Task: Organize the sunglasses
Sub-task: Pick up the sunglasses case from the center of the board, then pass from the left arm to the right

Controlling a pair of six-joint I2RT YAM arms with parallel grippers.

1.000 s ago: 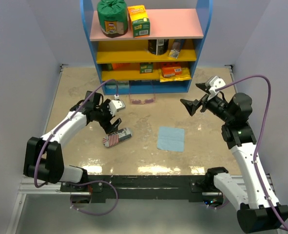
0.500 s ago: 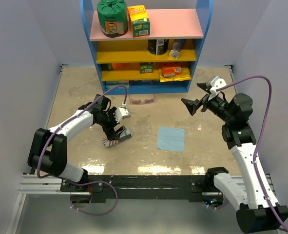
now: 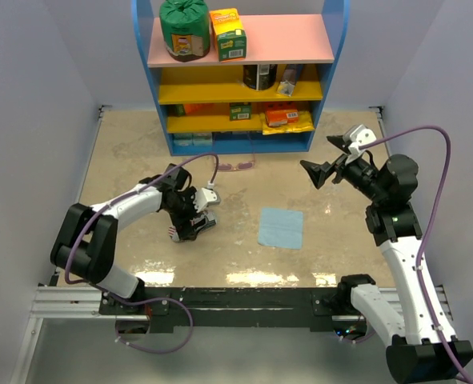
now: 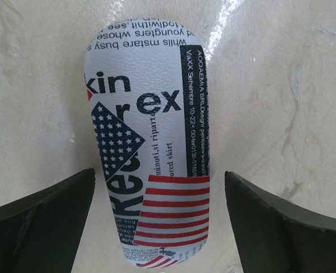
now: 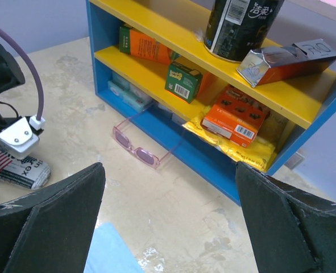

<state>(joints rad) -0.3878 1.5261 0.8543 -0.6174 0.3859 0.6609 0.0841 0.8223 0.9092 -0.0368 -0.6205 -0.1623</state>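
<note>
Two arms, two jobs, neither has contact yet.

Left side: left gripper [image 4: 159, 187] is down over the flag-print pouch [image 4: 150, 131], in the left half of the counter [image 3: 340, 248], nearer the near edge than the far one. Jaws spread wide, one finger on each long side of the pouch, with bare counter showing between each finger and the pouch. So it's straddling, not gripping. The pouch lies flat; can't tell from here which end is the mouth.

Centre: the sunglasses [image 3: 234, 166] sit at the far edge, roughly mid-width, arms unfolded, just in front of the bottom board of the shelf unit [image 3: 240, 148]. Untouched, well apart from both grippers. The blue cloth [image 3: 282, 228] lies flat right of centre, toward the near edge.

Right side: right gripper [image 5: 168, 187] hangs in the air over the right half, jaws spread, nothing held, wrist camera looking at the glasses.

My read: the step in hand is securing the pouch; the glasses pickup hasn't begun.

Next: close the left jaws across the pouch's narrow width. The right arm then needs to drop low and pinch the thin frame. The shelf board is right behind it, so approach from the near side.
</note>
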